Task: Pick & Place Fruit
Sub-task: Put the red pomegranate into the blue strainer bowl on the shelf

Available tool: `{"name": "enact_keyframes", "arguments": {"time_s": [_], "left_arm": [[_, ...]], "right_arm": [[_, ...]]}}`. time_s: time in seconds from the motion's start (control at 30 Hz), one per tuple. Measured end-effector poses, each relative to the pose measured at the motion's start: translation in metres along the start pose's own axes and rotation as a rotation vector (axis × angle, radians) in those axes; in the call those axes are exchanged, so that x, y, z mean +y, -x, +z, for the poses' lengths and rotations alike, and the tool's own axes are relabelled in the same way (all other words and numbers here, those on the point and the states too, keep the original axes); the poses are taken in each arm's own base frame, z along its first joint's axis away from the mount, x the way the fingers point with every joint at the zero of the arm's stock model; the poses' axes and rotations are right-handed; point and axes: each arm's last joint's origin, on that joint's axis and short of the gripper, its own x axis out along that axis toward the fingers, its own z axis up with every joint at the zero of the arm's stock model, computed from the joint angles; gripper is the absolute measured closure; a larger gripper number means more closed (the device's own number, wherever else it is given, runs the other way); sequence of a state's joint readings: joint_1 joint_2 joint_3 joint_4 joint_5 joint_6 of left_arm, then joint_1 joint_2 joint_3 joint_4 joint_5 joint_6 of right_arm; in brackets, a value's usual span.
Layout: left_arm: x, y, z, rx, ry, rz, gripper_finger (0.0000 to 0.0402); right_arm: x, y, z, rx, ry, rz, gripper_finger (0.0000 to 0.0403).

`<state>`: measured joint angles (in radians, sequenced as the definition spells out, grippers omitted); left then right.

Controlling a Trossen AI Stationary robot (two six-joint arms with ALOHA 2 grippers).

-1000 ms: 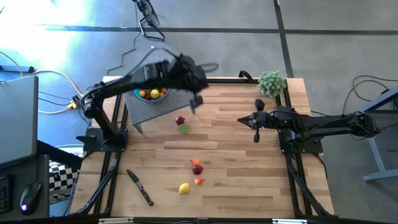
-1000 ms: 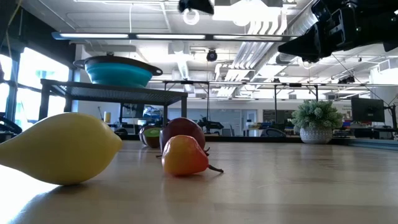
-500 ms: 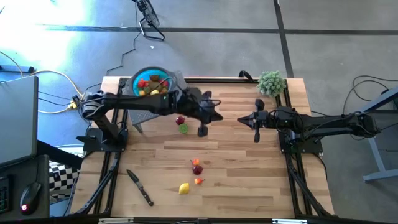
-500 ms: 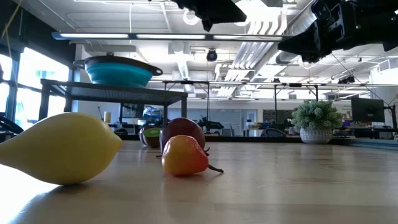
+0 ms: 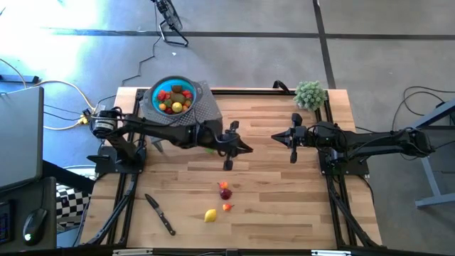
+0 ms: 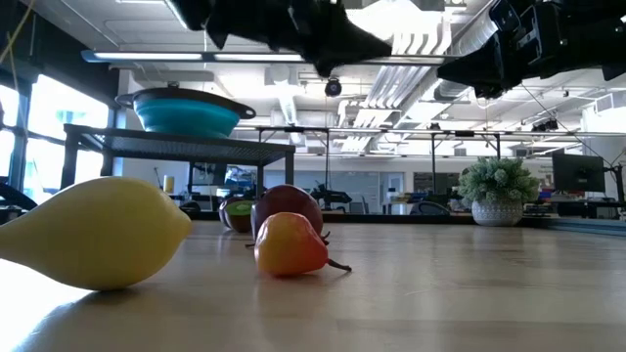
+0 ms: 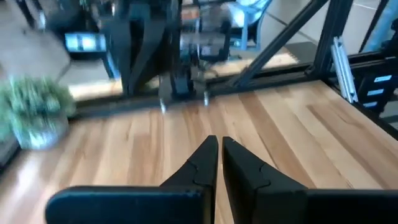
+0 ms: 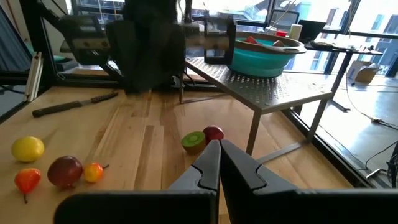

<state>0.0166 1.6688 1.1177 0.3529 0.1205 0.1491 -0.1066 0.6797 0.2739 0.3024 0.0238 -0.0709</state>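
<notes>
Several fruits sit in the teal bowl [image 5: 173, 97] on a perforated stand [image 5: 200, 110] at the table's [image 5: 284, 206] eleven o'clock. A yellow lemon [image 5: 210, 215], maroon fruit [image 5: 225, 193] and small orange fruit [image 5: 227, 208] lie toward six o'clock. The left gripper [image 5: 229, 160], fingers pressed together and empty, reaches high over the table to its centre. The right gripper [image 5: 291, 151], also pinched closed, hovers at three o'clock.
</notes>
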Motion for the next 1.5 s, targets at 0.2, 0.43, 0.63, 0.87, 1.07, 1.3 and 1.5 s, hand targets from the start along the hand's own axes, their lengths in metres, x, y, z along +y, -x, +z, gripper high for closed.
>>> {"name": "enact_keyframes", "arguments": {"time_s": [0.2, 0.43, 0.63, 0.87, 1.07, 1.3, 1.5], "left_arm": [[0.000, 0.016, 0.000, -0.011, 0.051, 0.038, 0.0382], [-0.006, 0.067, -0.001, -0.033, -0.075, 0.058, 0.0382], [-0.012, 0.112, -0.012, -0.053, -0.092, 0.091, 0.0382], [-0.019, 0.165, -0.021, -0.058, -0.082, 0.139, 0.0382], [-0.026, 0.203, -0.028, -0.077, -0.062, 0.145, 0.0382], [-0.033, 0.238, -0.032, -0.122, -0.040, 0.131, 0.0382], [-0.045, 0.259, -0.039, -0.144, -0.046, 0.057, 0.0382]], "right_arm": [[0.000, 0.000, 0.000, 0.000, 0.000, -0.005, 0.0401], [-0.001, 0.000, 0.000, -0.004, -0.040, -0.026, 0.0401], [-0.002, 0.000, 0.001, -0.013, -0.051, -0.079, 0.0401], [-0.004, 0.000, -0.001, 0.010, -0.049, -0.145, 0.0400], [-0.005, 0.000, 0.000, 0.008, -0.049, -0.158, 0.0400], [-0.005, 0.000, 0.000, 0.008, -0.048, -0.158, 0.0400], [-0.005, 0.000, 0.000, 0.007, -0.049, -0.158, 0.0400]]}}
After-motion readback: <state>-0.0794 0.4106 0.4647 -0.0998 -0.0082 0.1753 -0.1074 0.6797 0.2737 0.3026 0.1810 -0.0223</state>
